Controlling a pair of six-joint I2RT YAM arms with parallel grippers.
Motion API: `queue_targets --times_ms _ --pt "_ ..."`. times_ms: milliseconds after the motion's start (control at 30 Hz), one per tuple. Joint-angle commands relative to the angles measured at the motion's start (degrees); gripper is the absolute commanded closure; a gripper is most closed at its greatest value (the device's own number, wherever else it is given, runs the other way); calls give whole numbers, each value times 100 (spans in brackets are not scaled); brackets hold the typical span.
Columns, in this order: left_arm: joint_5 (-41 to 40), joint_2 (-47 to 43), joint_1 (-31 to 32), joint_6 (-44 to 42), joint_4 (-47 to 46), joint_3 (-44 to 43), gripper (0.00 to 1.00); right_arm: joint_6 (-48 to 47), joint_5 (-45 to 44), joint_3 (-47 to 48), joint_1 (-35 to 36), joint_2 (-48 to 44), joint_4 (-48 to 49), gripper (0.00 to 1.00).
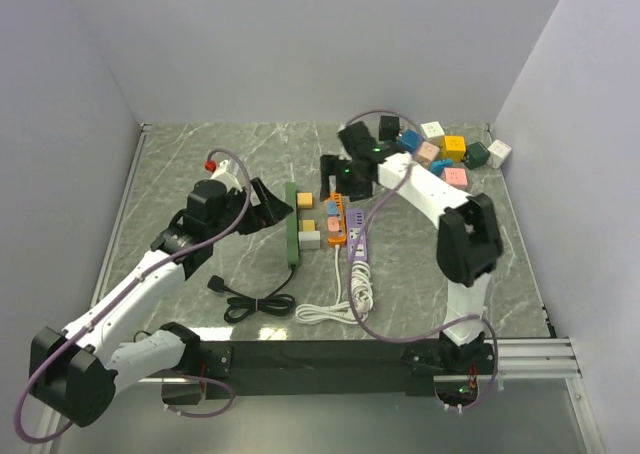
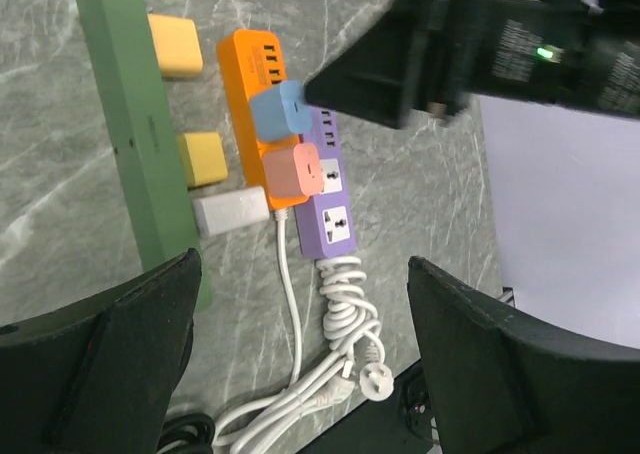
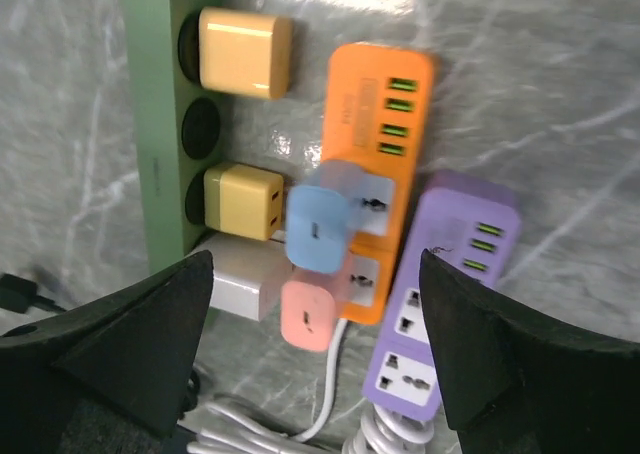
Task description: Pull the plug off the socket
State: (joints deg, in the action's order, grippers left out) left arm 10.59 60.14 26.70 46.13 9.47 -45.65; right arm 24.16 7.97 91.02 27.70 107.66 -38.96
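Since every plug on the strips sits fully seated, no part of the task can be recorded as done.

Left jaws: released, spread wide, holding nothing, hovering above the surface (image 1: pixel 200 154). Ahead of their left-hand finger runs the green strip (image 2: pixel 130 124), carrying two yellow adapters (image 2: pixel 203 159) and a white adapter (image 2: pixel 232 212) on its side. Nothing lies between the fingertips themselves.

Between the two arms lies the orange strip (image 3: pixel 385 74), touching the purple strip (image 3: pixel 440 274) along one edge. A blue plug (image 3: pixel 320 226) and a pink plug (image 3: pixel 310 314) are both inserted in the orange strip. The purple strip carries no plug, and the coiled white cord (image 2: pixel 340 314) lies beyond its end.

Right jaws: released, spread wide, grasping nothing. They hang above the orange strip, with the blue plug roughly centred in the gap between them and the pink plug just beside it, nearer the camera. No finger touches either plug.

Assessment: the right jaws appear lined up on the blue plug, though the pink plug cannot be ruled out as the target. Descent, closure and extraction all remain outstanding. The left jaws are placed where they could steady a strip, but are not yet in contact.
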Motion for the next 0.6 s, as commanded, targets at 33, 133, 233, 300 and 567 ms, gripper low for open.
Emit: queue_targets --times_ms 33,133,233,300,567 --pt "-83 -388 -33 63 -34 284 10 -491 -715 916 376 668 -436 11" --pt "-118 -547 -51 54 54 363 10 -474 -1066 1224 499 1037 -551 11" --pt "-197 -705 -59 -7 160 390 9 -448 -1236 1374 569 1187 -542 14" --pt "-224 -775 -68 -25 204 425 9 -430 -1280 1557 596 1363 -665 16" --pt "-207 -645 -68 54 20 636 8 -123 -981 963 842 1276 -516 31"
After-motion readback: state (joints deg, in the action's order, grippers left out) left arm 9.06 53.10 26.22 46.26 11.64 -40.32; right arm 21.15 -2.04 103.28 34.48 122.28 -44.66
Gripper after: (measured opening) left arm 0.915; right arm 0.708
